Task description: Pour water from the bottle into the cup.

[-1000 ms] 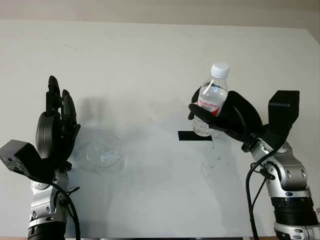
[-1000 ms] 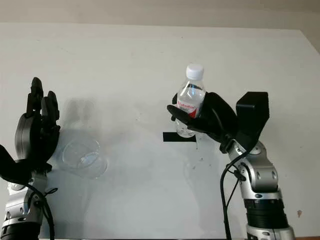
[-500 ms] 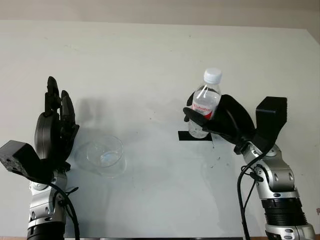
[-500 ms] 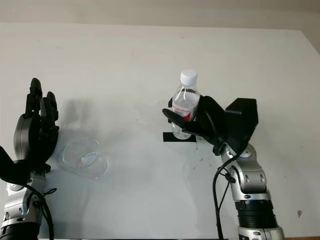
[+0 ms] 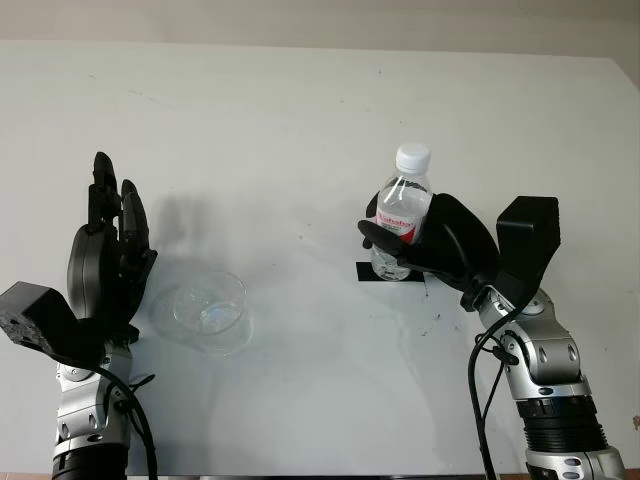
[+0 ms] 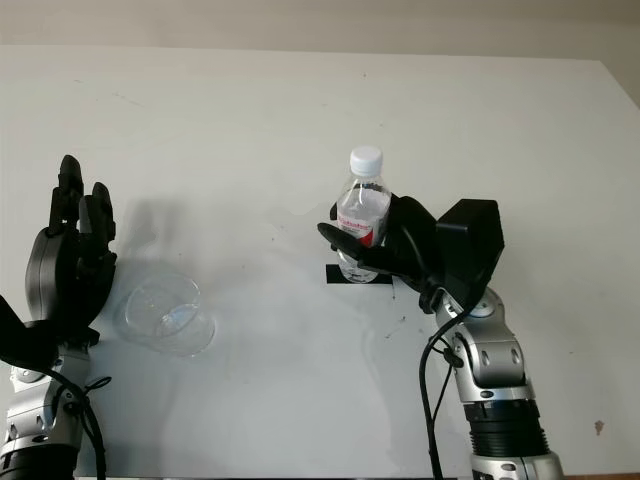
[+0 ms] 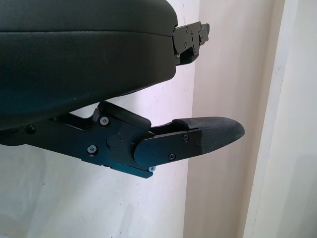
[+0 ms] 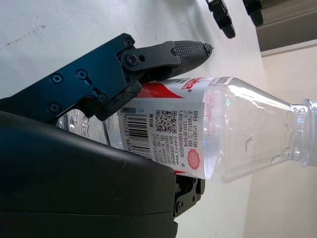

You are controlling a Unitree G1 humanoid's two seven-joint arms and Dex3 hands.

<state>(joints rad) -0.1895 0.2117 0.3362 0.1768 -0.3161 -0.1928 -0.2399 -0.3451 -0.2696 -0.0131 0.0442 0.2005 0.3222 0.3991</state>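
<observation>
While the right hand (image 5: 440, 250) clasped the bottle (image 5: 402, 212) upright by its label, its base sat over black tape (image 5: 366, 272) | cup (image 5: 210, 310) stood on the table (image 5: 300, 120), just beside the left hand (image 5: 105, 265), which held nothing.

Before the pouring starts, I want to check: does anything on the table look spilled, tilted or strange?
Nothing is spilled. One oddity: the bottle, upright in the right hand, still wears its white cap, so no water can pour. The cup stands upright beside the open left hand.
</observation>
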